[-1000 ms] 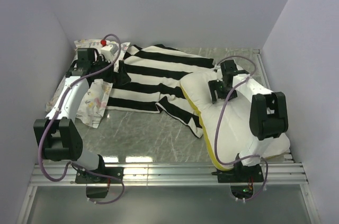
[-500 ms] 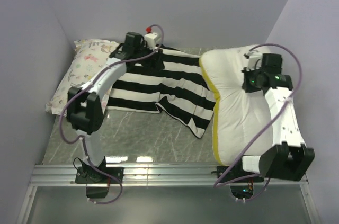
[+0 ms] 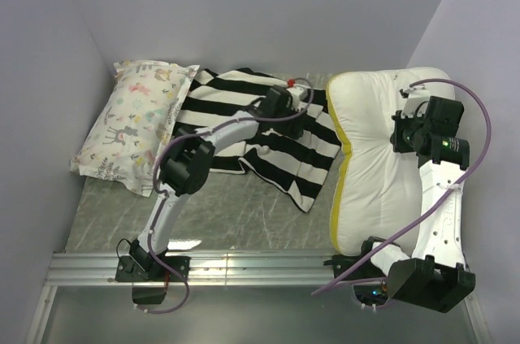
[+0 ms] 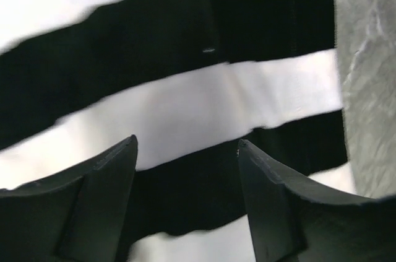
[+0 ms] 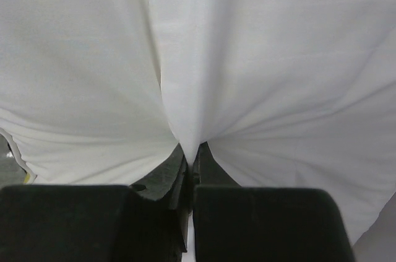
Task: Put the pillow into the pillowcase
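Observation:
The pillow (image 3: 370, 173), plump and cream-white with a yellow band (image 3: 344, 145) along its left edge, lies at the right of the table. My right gripper (image 3: 398, 134) is on its far part, shut on a pinched fold of the white cover (image 5: 185, 113); in the right wrist view the gripper (image 5: 193, 150) shows its jaws pressed together on that fold. The black and white striped pillowcase (image 3: 236, 120) lies rumpled at the back middle. My left gripper (image 3: 294, 122) hovers over its right end. In the left wrist view that gripper (image 4: 187, 144) is open just above the stripes (image 4: 185, 101).
A smaller floral-print pillow (image 3: 134, 120) rests against the left wall. Grey marbled tabletop (image 3: 244, 214) shows in front of the pillowcase. An aluminium rail (image 3: 260, 263) runs along the near edge, and pale walls close in on three sides.
My left arm swung from the far left across to the pillowcase's right end, its jaws narrowing. My right gripper shut on the pillow and pulled it back toward the right wall.

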Tool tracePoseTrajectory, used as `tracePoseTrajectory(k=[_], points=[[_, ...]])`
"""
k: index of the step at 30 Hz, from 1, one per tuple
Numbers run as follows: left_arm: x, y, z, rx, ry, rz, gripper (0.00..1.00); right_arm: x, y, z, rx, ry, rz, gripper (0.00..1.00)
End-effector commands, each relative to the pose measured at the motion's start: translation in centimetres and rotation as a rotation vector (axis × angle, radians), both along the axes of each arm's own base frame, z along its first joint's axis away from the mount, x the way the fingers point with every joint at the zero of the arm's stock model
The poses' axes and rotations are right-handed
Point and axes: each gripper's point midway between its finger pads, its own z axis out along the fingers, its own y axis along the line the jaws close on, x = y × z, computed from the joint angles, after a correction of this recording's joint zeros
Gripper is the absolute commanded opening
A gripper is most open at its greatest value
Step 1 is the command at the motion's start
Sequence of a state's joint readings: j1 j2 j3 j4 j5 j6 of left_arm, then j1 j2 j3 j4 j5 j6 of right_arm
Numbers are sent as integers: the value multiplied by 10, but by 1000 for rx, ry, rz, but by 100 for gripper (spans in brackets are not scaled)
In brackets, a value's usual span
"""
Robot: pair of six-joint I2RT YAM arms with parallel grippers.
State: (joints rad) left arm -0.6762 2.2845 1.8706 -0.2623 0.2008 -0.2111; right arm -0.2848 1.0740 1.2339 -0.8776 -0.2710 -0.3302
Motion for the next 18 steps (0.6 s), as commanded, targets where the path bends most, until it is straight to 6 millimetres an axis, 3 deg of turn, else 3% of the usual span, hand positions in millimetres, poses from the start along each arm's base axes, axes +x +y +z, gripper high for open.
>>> tracePoseTrajectory(k=[1,7,8,9,11,12,13,18], points=[[13,-34,26,-33,-129,106,69,6,-15,20,-36,-94,-53,0],[-12,-57,1,63,-168,120,60,6,-24,16,-28,-80,-78,0],[-11,-60,2,68,-176,127,57,6,-24,15,-27,-78,-74,0],[-12,-57,-10,110,-173,148,55,6,-26,14,-27,-76,-79,0],[-6,-57,-7,119,-185,175,51,6,-25,14,-24,-76,-71,0],[-5,-55,-17,143,-177,184,50,5,-25,13,-21,-75,-70,0],[-1,-56,-13,150,-188,192,49,5,-26,13,-21,-76,-69,0],[1,-55,-35,212,-174,188,47,5,-24,7,-11,-65,-57,0]])
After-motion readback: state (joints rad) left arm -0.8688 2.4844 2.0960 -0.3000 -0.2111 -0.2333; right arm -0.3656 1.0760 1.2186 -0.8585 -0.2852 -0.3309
